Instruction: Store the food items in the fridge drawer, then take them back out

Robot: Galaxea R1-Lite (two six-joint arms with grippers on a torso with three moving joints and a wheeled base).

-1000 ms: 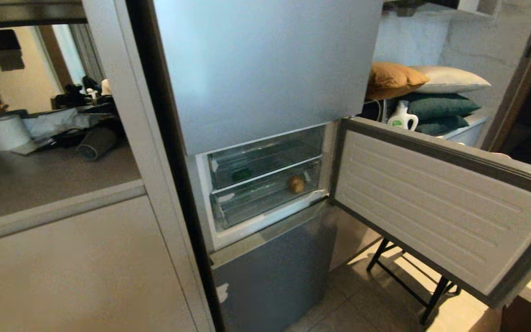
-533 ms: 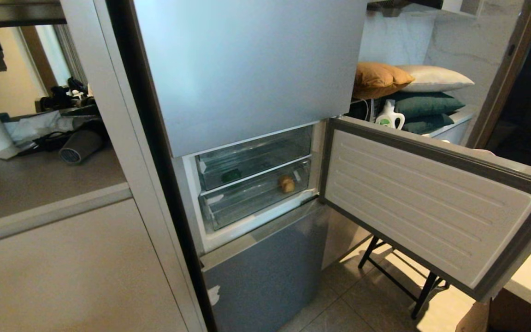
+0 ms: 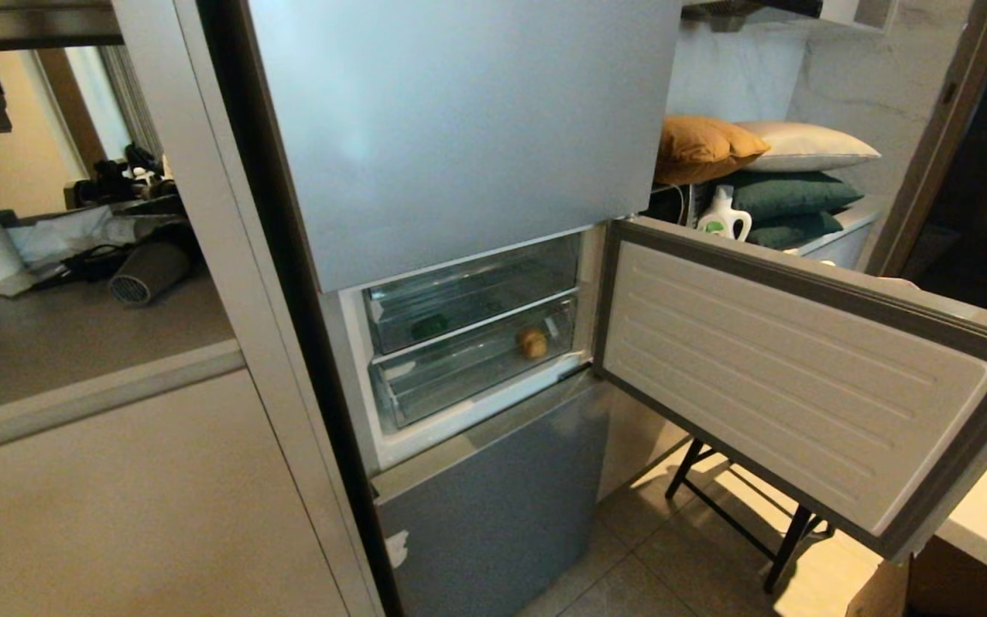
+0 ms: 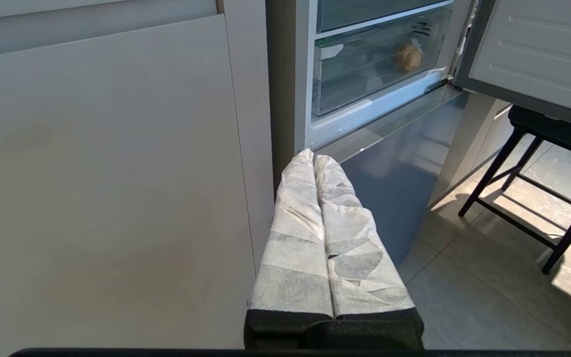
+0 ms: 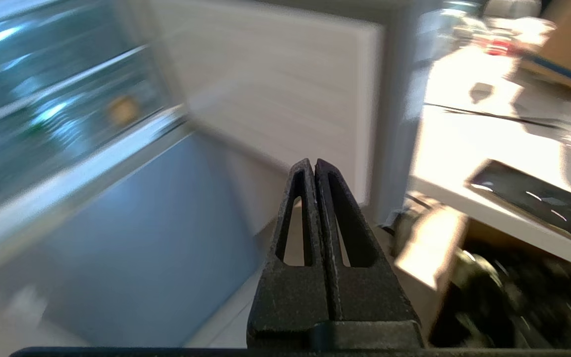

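Fridge drawer [image 3: 476, 360], potato [image 3: 532, 343] inside

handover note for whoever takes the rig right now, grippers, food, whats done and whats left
Left gripper: shut, empty, low in front of the fridge.
Right gripper: shut, empty, beside the open fridge door.
Green pepper: in the lower clear drawer.
Potato: in the lower clear drawer.
Both drawers look pushed in.
Done: food stored.
Left: pull the lower drawer out and take both items back out.
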